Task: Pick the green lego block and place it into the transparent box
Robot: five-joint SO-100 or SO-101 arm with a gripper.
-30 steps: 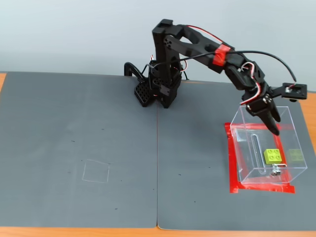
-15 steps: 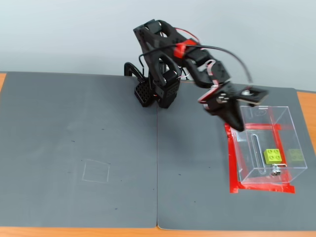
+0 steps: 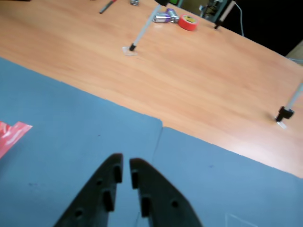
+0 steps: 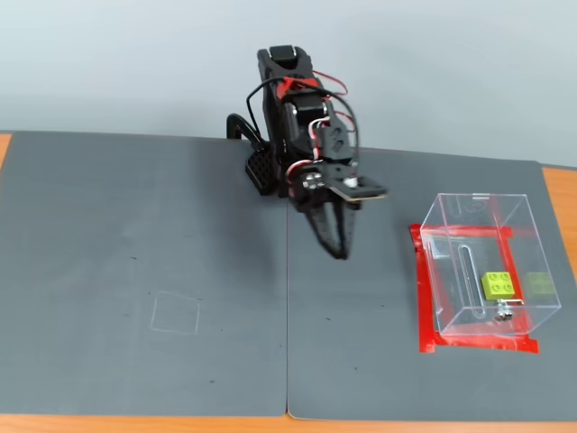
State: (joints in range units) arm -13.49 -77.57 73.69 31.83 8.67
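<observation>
The green lego block (image 4: 499, 284) lies on the floor of the transparent box (image 4: 469, 215) at the right of the fixed view, studs up; a faint green reflection shows on the box's right wall. My gripper (image 4: 341, 254) hangs over the grey mat, well left of the box, near the arm's base. In the wrist view the gripper (image 3: 124, 161) points forward, nearly level, along the mat seam, its two black fingers nearly touching with nothing between them. Neither block nor box appears in the wrist view.
Red tape (image 4: 424, 289) frames the box's footprint; a corner of the tape (image 3: 12, 135) shows in the wrist view. A faint square outline (image 4: 175, 313) marks the left mat. Beyond the mats lie wooden tabletop (image 3: 199, 80), a red tape roll (image 3: 188, 22) and stand feet.
The arm has swung left, away from above the box, and folded back toward its base. The block has stayed inside the box.
</observation>
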